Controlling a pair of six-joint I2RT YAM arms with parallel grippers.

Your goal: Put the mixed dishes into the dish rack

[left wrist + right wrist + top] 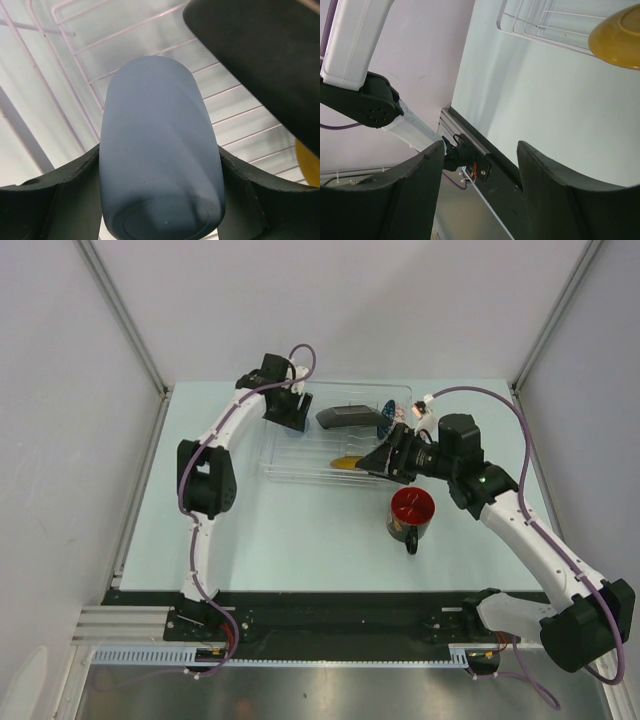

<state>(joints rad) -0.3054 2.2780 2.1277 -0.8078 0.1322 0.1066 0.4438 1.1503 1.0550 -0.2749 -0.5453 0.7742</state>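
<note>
Two claws: right claw spread, empty, yellow plate ahead, mug beside; left claw holding a pale blue-grey rounded object, dark plate alongside.

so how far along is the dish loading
Mostly done. The dark square plate, blue-white bowl and yellow plate sit in the dish rack. In hand: the left tool grips a pale blue-grey rounded object over the rack; I cannot tell what it is. The right tool is open and empty. Left: the mug, on the table outside the rack.
</note>
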